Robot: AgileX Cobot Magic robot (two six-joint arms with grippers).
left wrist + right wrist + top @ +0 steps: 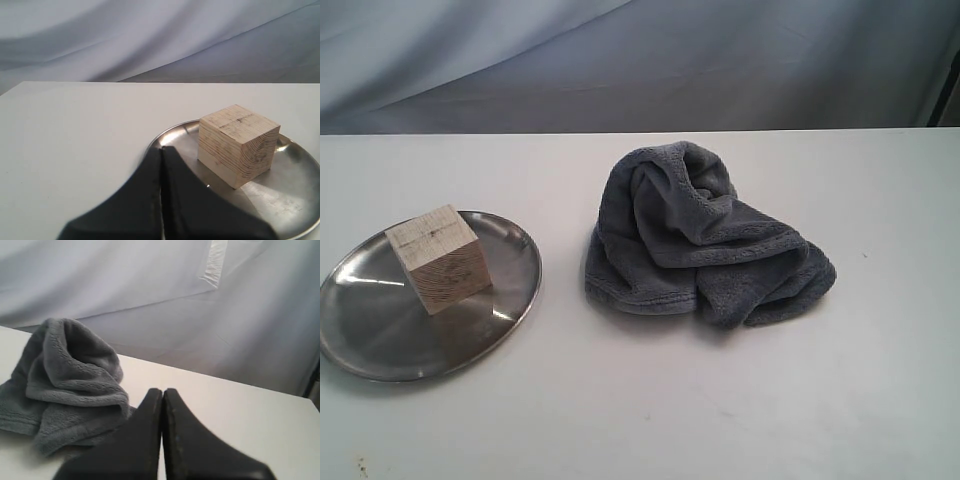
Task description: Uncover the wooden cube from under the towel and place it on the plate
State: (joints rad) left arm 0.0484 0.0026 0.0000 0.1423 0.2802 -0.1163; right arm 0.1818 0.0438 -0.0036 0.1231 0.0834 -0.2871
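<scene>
Left claw [161, 149] closed near wooden cube [239, 145] on plate [292, 192], towel [700, 240] well apart

The table [740, 400] lies open along its whole front, on the right past the towel [700, 240], and in the strip between towel and plate [360, 330]. The towel is heaped in a tall bundle near the middle, the highest thing in the way. The plate sits low at the left. The cube [438, 258] stands on its rear half, leaving the front half bare. A draped backdrop [620, 60] closes off the far edge behind everything.
</scene>
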